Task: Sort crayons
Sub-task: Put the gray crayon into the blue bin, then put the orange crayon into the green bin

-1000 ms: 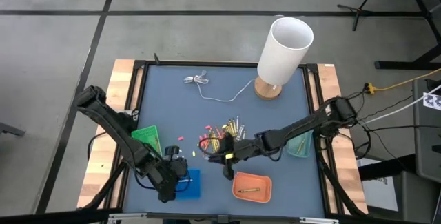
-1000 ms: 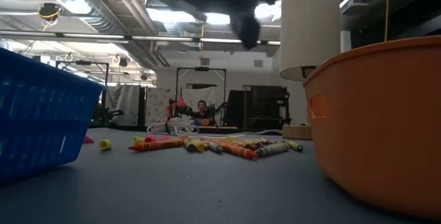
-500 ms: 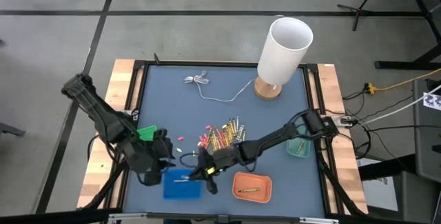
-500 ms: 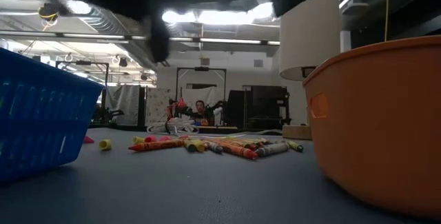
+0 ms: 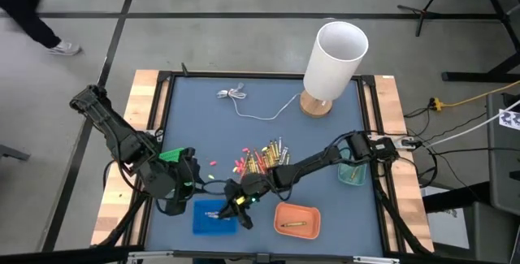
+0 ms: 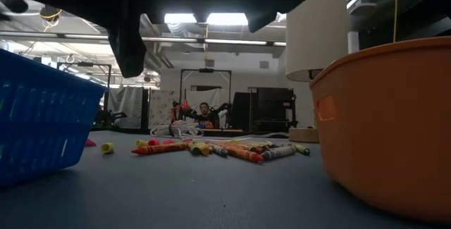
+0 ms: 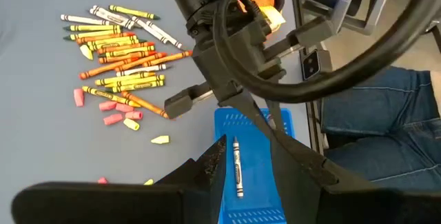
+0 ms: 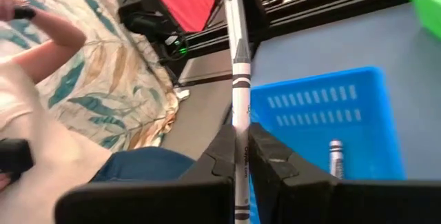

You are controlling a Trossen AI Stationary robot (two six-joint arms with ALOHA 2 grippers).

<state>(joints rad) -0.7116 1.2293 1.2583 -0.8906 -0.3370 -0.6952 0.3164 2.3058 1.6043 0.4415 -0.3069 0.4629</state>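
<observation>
Hovering over the blue tray [image 5: 214, 216] for a drop, the right end effector [image 5: 234, 207] pinched a white crayon [image 8: 239, 79] between near-closed fingers, while the left end effector [image 5: 188, 184] waited nearby, apparently empty and part-open; loose crayons [image 5: 264, 157] lay mid-worktop.

The high view looks straight down on the whole bench [image 5: 268, 126] from far above. The low view sits at bench level, facing across it into the room, pressed close to the orange tray [image 6: 384, 116]. Both wrist views look along their own fingers at the blue tray [image 7: 251, 155], which all 4 views share.
</observation>
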